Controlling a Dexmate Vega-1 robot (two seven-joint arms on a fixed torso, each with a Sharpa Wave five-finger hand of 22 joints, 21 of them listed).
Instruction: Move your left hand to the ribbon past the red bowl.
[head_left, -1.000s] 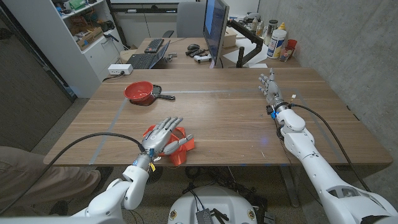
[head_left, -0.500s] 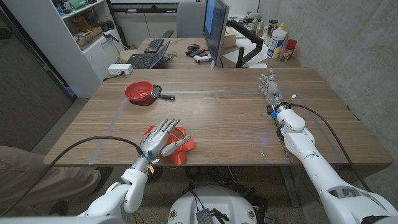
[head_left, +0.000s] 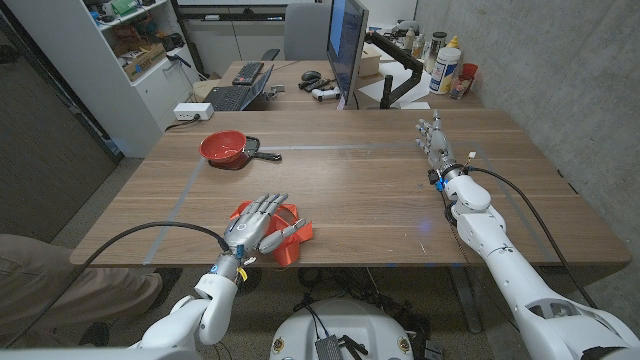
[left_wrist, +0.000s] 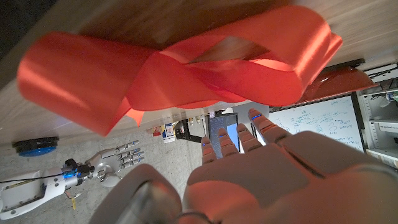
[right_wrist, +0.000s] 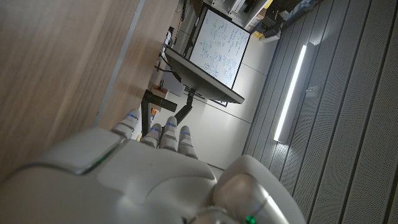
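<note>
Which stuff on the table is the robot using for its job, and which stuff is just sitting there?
For the job:
left hand, open, over the ribbon
orange-red ribbon, at the near table edge
red bowl, farther back on the table

Just sitting there:
right hand, open, holding nothing
monitor and keyboard on the desk behind

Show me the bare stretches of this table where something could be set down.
Bare wood runs from the red bowl across to the right hand, and between the ribbon and that arm. The near edge by the left hand is crowded.
</note>
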